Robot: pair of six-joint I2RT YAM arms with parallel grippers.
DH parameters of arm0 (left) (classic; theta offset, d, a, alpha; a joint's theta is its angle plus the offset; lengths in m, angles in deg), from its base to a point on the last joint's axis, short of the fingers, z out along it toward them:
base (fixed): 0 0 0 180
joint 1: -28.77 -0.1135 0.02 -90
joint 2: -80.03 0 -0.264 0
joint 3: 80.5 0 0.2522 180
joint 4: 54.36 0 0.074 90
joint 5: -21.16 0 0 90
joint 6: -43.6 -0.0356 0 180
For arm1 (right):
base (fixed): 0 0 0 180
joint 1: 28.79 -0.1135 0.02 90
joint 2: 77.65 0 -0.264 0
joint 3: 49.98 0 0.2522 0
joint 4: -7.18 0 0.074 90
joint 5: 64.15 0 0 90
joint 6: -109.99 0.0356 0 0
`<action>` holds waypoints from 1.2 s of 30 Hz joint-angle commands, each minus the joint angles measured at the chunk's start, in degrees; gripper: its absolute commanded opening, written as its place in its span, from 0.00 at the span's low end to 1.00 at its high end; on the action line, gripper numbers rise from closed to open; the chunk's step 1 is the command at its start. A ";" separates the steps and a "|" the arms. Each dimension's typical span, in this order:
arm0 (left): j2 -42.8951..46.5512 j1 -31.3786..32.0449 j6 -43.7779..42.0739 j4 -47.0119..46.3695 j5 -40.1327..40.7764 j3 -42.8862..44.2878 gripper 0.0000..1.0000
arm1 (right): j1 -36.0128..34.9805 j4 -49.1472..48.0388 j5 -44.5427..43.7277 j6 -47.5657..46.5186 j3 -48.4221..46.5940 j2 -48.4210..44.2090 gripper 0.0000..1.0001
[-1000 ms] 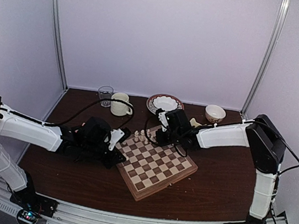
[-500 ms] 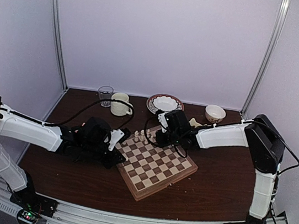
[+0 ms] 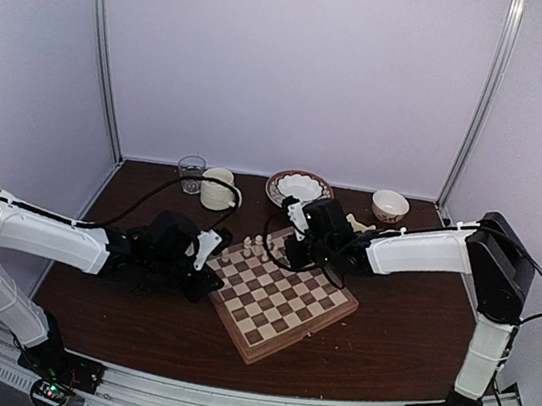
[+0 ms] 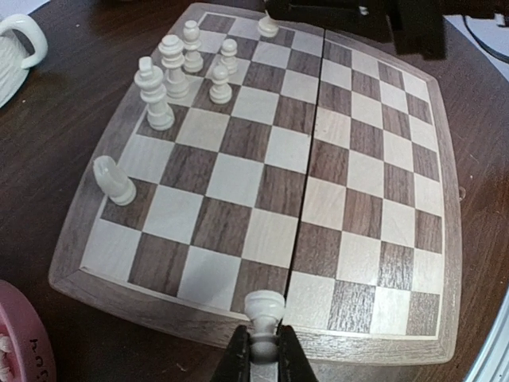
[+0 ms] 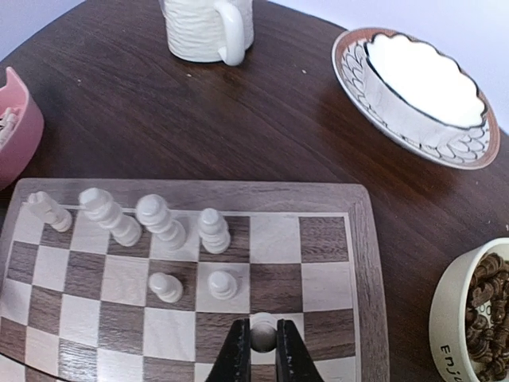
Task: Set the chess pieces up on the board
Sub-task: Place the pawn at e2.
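Note:
The board (image 3: 288,311) lies at an angle in the middle of the table. Several pale chess pieces (image 3: 257,247) stand in its far corner. In the left wrist view they cluster at upper left (image 4: 171,72), with one leaning piece (image 4: 114,181) apart. My left gripper (image 4: 264,350) is shut on a pawn (image 4: 263,306) over the board's rim (image 4: 358,346). My right gripper (image 5: 263,341) is shut on a pawn (image 5: 263,328) above a square two columns from the board's right rim (image 5: 370,263), beside two standing pawns (image 5: 223,284). In the top view the left gripper (image 3: 213,268) and the right gripper (image 3: 289,256) flank that corner.
A cream mug (image 3: 217,188) and a glass (image 3: 191,172) stand at the back left. A scalloped white bowl on a plate (image 3: 299,187) and a small bowl (image 3: 390,206) are behind the board. A pink container (image 5: 12,127) sits left of the board, and a cup of brown bits (image 5: 477,310) to its right.
The right arm's elbow has swung out to the right and its gripper has shifted slightly over the board. The left gripper has barely moved. Both stay shut on their pawns.

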 commanded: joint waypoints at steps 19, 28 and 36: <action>6.17 -4.32 6.96 0.99 10.61 -3.03 0.00 | -7.58 -1.62 2.76 -3.92 -4.91 3.04 0.06; 6.80 -4.51 7.16 1.16 10.88 -3.16 0.00 | -7.60 -0.46 3.15 -3.89 -7.56 5.91 0.06; 7.15 -4.52 7.13 1.35 10.88 -3.17 0.00 | -7.71 0.88 2.96 -4.07 -9.35 8.16 0.07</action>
